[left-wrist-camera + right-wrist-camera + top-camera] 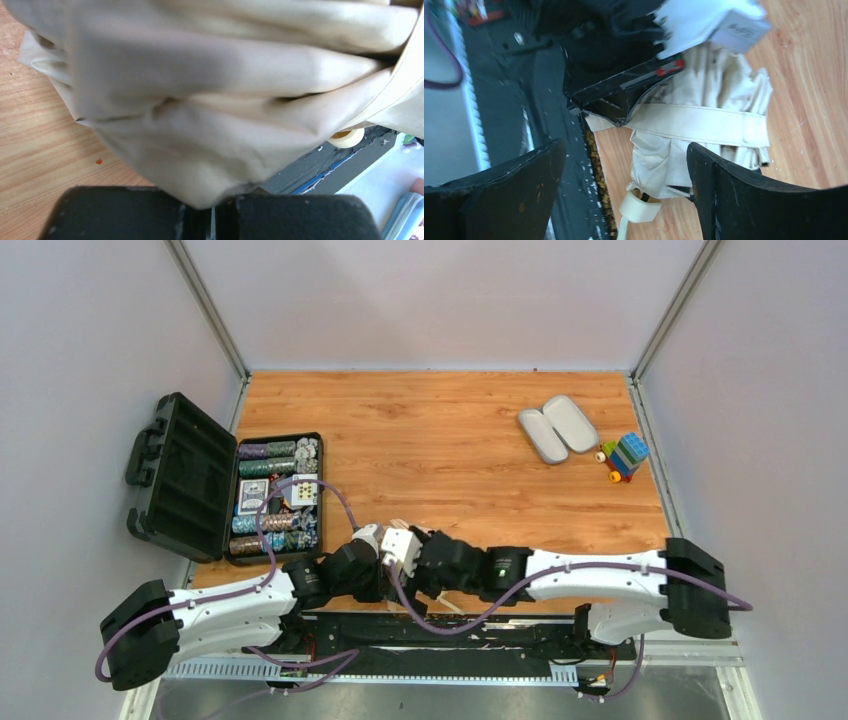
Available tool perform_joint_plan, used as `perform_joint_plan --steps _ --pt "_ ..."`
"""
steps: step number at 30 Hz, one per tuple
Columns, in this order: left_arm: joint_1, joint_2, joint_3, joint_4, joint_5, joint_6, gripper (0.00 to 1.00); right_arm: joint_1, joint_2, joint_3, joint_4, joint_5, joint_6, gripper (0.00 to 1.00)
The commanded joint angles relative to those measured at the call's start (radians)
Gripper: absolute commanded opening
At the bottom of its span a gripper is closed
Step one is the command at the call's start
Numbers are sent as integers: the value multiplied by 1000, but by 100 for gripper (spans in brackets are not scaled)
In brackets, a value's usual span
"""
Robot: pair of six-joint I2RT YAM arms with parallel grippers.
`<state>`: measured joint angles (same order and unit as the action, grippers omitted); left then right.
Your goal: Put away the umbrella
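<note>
The wooden table (pixel 450 430) fills the top view, and both arms fold in over the middle of its near edge, so from above their wrists hide almost everything lying there. At the far left an open black case (pixel 180 475) leans its lid against the wall, with rows of poker chips (pixel 262 522) and card decks in its tray. The umbrella (pixel 724 80) lies as a crumpled beige bundle on the wood right at that near edge, beside the dark base rail. The left gripper (pixel 212 197) is clamped on the umbrella's fabric, its two black fingers pressed together with a fold of cloth pinched between them. The right gripper (pixel 624 145) hangs just over the bundle with its fingers (pixel 749 200) spread wide to either side, holding nothing. Well apart, at the far right, a lilac-grey oval case lies open, its two halves side by side, and a small toy of coloured blocks (pixel 624 456) sits just beside it. The strap (pixel 704 124) crosses the bundle, and the small pale handle (pixel 639 207) pokes out nearest the edge
</note>
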<state>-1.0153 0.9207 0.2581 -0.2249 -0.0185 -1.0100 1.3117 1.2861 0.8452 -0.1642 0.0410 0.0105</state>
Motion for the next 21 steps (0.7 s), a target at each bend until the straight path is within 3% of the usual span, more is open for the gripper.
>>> perform_joint_plan --steps 1,7,14,18,20,21 --pt "0 27 -60 -175 -97 23 0 54 118 -15 66 179 -249 93" --pt "2 4 -69 -189 -95 13 0 48 275 -106 246 289 -303 96" --pt "1 -2 -68 -206 -86 3 0 40 435 -200 406 331 -208 93" --pt "1 -13 -62 -229 -86 5 0 17 473 -256 470 343 -87 80" --pt "1 -27 -56 -254 -89 7 0 -5 474 -281 485 332 -29 70" --pt "2 -38 -49 -272 -93 9 0 -19 468 -287 480 312 -18 58"
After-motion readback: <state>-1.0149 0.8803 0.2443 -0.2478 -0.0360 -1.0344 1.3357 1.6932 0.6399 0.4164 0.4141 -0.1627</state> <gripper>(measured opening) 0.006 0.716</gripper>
